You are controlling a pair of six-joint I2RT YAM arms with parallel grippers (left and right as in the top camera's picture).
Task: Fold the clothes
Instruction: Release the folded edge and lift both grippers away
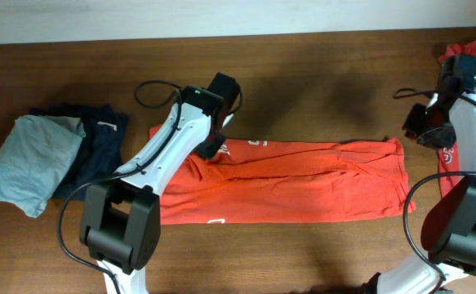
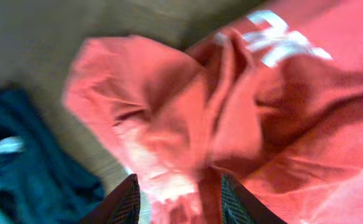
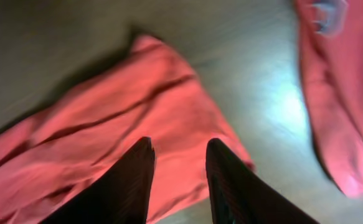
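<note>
1. since the orange-red t-shirt (image 1: 303,180) is laid out as a long flat band across the middle of the tabletop (image 1: 303,73), with creases running along its length, the lengthwise fold is judged to be done and the crosswise fold not yet.
2. the left gripper (image 2: 179,179) is held over the shirt's left end, near the white print (image 2: 281,37). its jaws are seen apart, with rumpled cloth lying below them and nothing pinched. that end is bunched up, so a bit of smoothing would probably be needed there.
3. the right gripper (image 3: 180,143) is held over the corner at the right end, jaws likewise apart and empty. the corner is lying flat on the wood beneath it.
4. one gripper at each end makes sense, since a band this long is best handled from both ends at once.
5. a second orange-red garment (image 1: 466,47) is heaped at the far right edge, partly hidden by the right arm, presumably waiting to be folded.
6. a grey garment (image 1: 29,159) and a navy garment (image 1: 103,135) are piled at the far left, overlapping each other, so the middle is kept for the shirt.
</note>
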